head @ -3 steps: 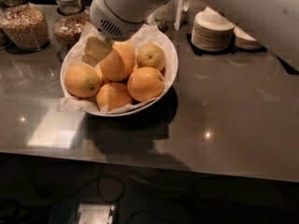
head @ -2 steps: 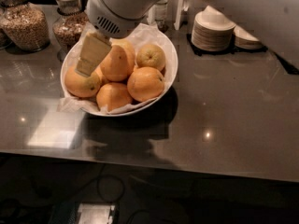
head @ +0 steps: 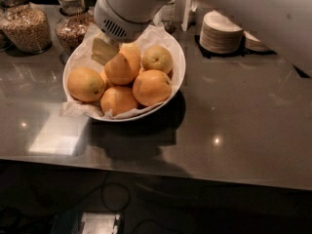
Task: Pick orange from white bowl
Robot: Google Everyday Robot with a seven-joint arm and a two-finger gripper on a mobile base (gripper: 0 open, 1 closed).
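The gripper (head: pixel 105 51) sits no higher but slightly further right than a moment ago, and it no longer overlaps the orange (head: pixel 86 84) at the left of the white bowl (head: pixel 179 74). Its tip now lies against the upper left of the topmost fruit (head: pixel 123 66) of the pile

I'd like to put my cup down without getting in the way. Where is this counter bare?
The counter is bare right of the white bowl, in front of the stacked plates, and along the front edge. The back left is crowded: jars stand close behind the bowl, and the gripper hangs over the bowl's back left side.
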